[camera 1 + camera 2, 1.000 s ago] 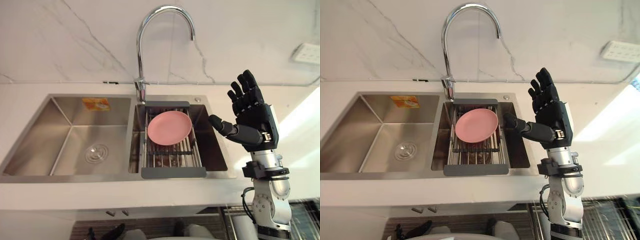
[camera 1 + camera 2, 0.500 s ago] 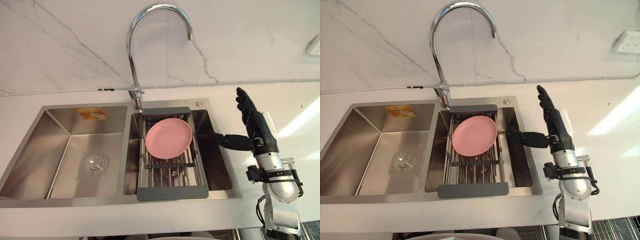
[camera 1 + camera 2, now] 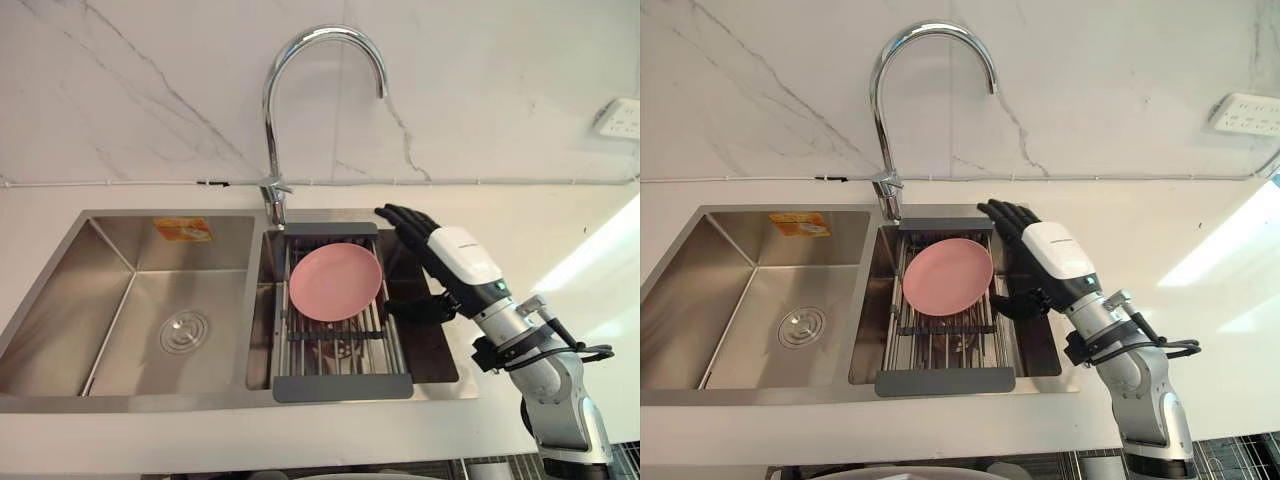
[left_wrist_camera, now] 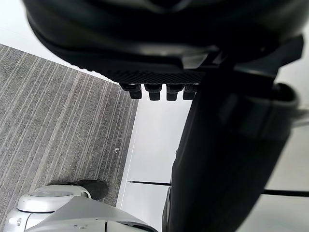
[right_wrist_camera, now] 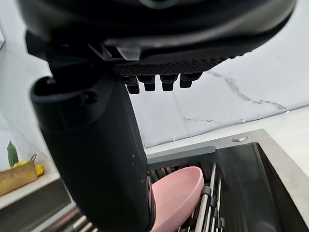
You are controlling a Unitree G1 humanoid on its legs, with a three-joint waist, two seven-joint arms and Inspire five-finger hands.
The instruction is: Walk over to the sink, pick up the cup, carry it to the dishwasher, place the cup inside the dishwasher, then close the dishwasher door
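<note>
While right hand [image 3: 455, 262] spreads wide beside one pink plate [image 3: 335, 281], left hand [image 4: 145, 48] hangs relaxed.

A pink plate [image 3: 335, 281] lies on a wire rack [image 3: 342, 388] beneath the curved chrome tap [image 3: 269, 150]

Brushed steel sink [image 3: 60, 290], glossy chrome tap [image 3: 267, 120], matt pink plate [image 3: 335, 282].

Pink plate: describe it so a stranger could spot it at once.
Find the stainless steel double sink under the tall chrome arched tap. Its right basin holds a wire drying rack with grey end bars, and the round pink plate rests on that rack's far half. It is the only coloured dish among bare metal.
</note>
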